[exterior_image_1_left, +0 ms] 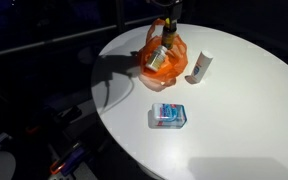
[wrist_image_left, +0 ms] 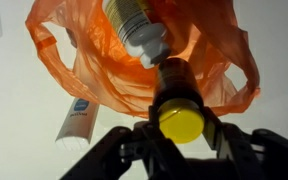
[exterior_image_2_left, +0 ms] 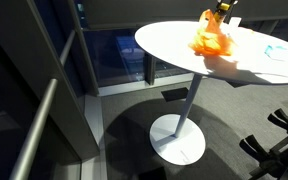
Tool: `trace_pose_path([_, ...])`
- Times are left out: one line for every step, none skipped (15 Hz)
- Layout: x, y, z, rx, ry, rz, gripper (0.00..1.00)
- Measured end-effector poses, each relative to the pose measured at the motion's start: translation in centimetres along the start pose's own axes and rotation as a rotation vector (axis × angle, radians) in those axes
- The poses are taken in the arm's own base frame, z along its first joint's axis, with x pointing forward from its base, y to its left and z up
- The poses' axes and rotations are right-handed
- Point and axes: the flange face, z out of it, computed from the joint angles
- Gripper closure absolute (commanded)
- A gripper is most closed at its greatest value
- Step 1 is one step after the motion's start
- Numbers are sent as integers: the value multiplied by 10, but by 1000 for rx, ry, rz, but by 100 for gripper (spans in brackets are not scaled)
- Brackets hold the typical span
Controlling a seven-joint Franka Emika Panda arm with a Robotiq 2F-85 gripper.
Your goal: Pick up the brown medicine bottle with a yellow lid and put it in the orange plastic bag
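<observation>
The brown medicine bottle with a yellow lid [wrist_image_left: 178, 118] is held between my gripper's [wrist_image_left: 180, 122] fingers, which are shut on it near the lid. It hangs over the open orange plastic bag [wrist_image_left: 94, 75], its brown body pointing into the bag's mouth. A white bottle [wrist_image_left: 134, 25] lies inside the bag. In an exterior view the bag [exterior_image_1_left: 162, 62] sits at the far side of the round white table [exterior_image_1_left: 234, 110], with my gripper [exterior_image_1_left: 168, 27] right above it. The bag also shows in an exterior view [exterior_image_2_left: 211, 40].
A white tube [exterior_image_1_left: 201, 66] stands beside the bag and also shows in the wrist view [wrist_image_left: 78, 120]. A small blue and white box [exterior_image_1_left: 168, 115] lies nearer the table's front. The table's edge curves close behind the bag.
</observation>
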Motion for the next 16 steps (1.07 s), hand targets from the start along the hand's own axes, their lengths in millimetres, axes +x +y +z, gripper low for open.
trace_pose_path([-1, -1, 6, -7, -6, -1, 80])
trace_pose_path([-3, -2, 11, -15, -11, -3, 80])
trace_pose_path([-4, -2, 16, -26, -14, -4, 80])
trace_pose_path([-6, -4, 21, -37, -16, -8, 80])
trace_pose_path([-7, -5, 26, -51, -18, -11, 80])
trace_pose_path([-9, -6, 31, -65, -19, -16, 80])
trace_pose_path([-11, -7, 36, -82, -23, -20, 80])
trace_pose_path([-13, -8, 41, -99, -27, -25, 80])
trace_pose_path([-14, -9, 45, -118, -32, -29, 80])
trace_pose_path([-15, -10, 49, -135, -39, -32, 80])
trace_pose_path([-16, -11, 53, -152, -45, -37, 80])
trace_pose_path([-16, -12, 55, -167, -53, -43, 74])
trace_pose_path([-17, -13, 58, -181, -63, -48, 30])
trace_pose_path([-17, -13, 59, -192, -73, -50, 28])
trace_pose_path([-16, -13, 59, -200, -81, -49, 23])
trace_pose_path([-15, -13, 58, -206, -86, -47, 14])
